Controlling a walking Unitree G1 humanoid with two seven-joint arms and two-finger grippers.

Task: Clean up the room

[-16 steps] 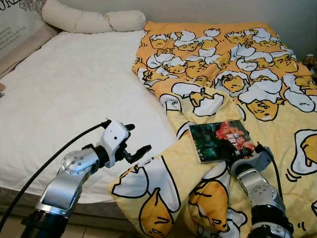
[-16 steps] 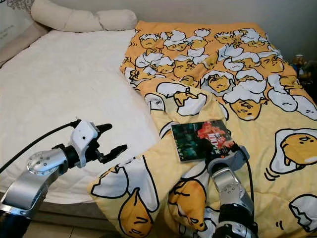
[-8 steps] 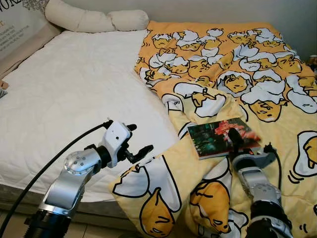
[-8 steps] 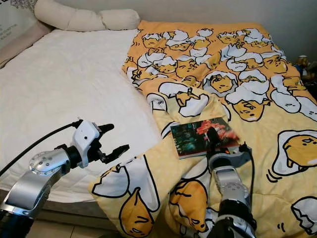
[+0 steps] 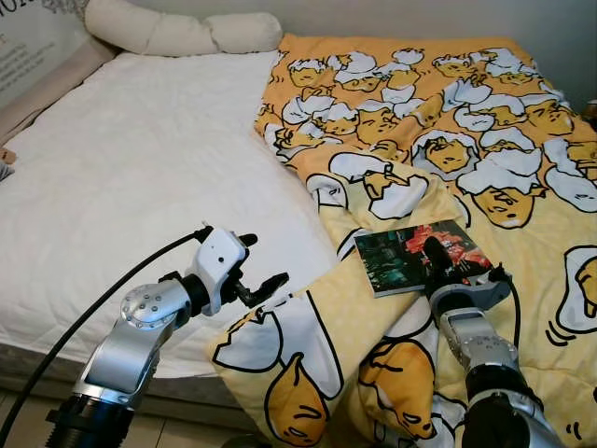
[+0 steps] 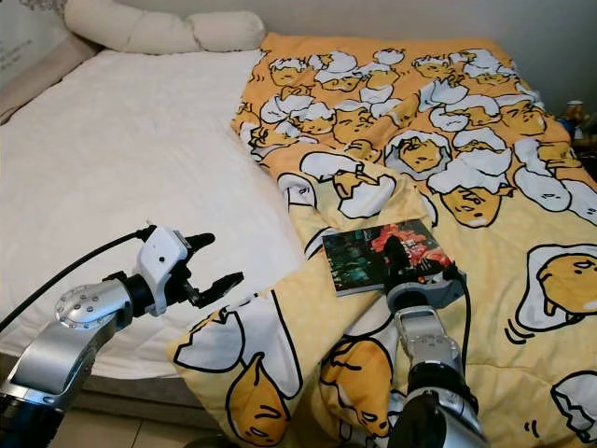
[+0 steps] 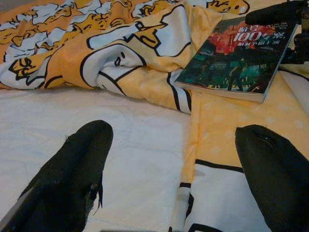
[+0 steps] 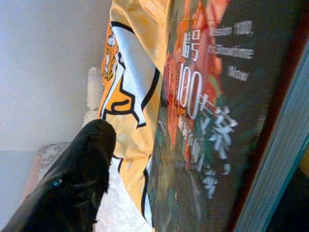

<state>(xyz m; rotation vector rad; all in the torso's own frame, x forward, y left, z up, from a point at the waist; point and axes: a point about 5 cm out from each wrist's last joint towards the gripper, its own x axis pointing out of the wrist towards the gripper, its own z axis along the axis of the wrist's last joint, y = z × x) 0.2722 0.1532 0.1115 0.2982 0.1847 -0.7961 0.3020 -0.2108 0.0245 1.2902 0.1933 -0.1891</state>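
Note:
A dark book [image 5: 410,259] with a red and green cover lies on the yellow egg-print blanket [image 5: 438,121] near the bed's front. My right gripper [image 5: 437,258] is at the book's near right edge, open, with one black finger [image 8: 77,183] held just above the cover [image 8: 207,111]. The other finger is hidden below the book. My left gripper [image 5: 262,264] hovers open over the white mattress [image 5: 140,177], beside the blanket's folded corner [image 7: 145,72]. The book [image 7: 239,60] lies ahead of its fingertips.
Two pale pillows [image 5: 177,33] lie at the head of the bed, with a printed cushion [image 5: 33,56] at the far left. Small items [image 6: 571,114] stand beside the bed's right edge. The bed's front edge and floor [image 5: 187,434] are just below my arms.
My right gripper has pushed forward, from the book's near edge to one finger reaching over the cover. The left arm has stayed put. The camera shifted slightly.

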